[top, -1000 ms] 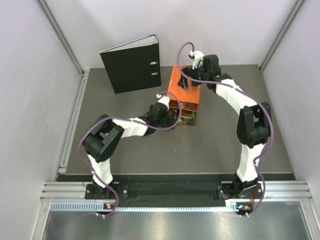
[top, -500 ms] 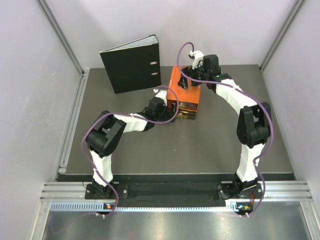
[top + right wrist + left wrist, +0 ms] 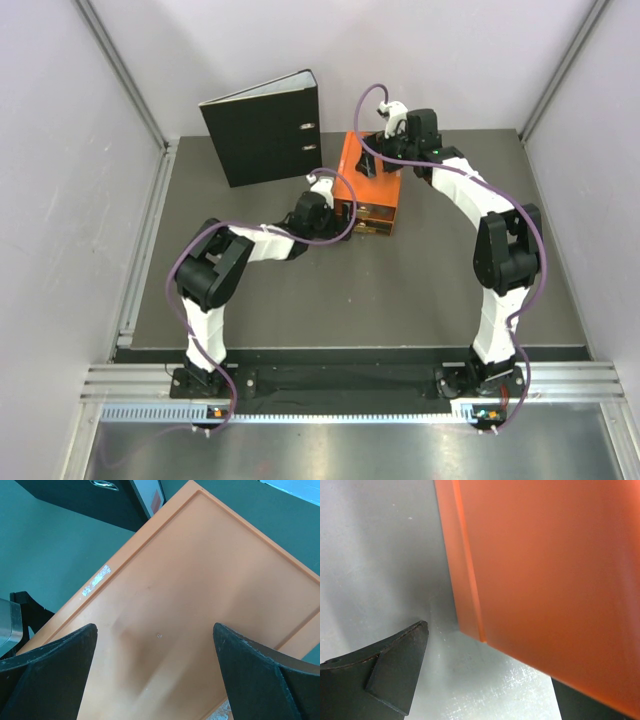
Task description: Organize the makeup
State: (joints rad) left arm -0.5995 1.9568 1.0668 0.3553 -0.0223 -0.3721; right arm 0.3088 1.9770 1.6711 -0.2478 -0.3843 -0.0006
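The dark grey table [image 3: 450, 290] carries two big things. A black ring binder [image 3: 262, 128] stands upright at the far left, and just to its right, a little nearer, sits the orange drawer box [image 3: 372, 180]. The right gripper [image 3: 382, 160] hangs over the far end of the box top. Its wrist view shows both fingers spread wide with only the flat orange lid between them, pinching nothing. Whether they touch the lid I cannot tell. The left gripper [image 3: 330, 207] sits low against the box's left wall near the front corner. Its jaws are also spread, with a strip of bare table between one finger [image 3: 390, 675] and the orange wall, so it holds nothing either. At the box's near end a darker strip [image 3: 368, 227] is probably the drawer front, close to flush. No makeup lies loose on the table in any view, so I judge it is already stowed inside the box and the step in hand is seating the drawer fully. To do that well, bring the right fingers flat onto the lid so the light box cannot skid back toward the binder. Then move the left gripper round to the drawer front and push squarely along the drawer's travel, not at the corner, where it would only twist the box. Go slowly, in case a tube is jamming the drawer.
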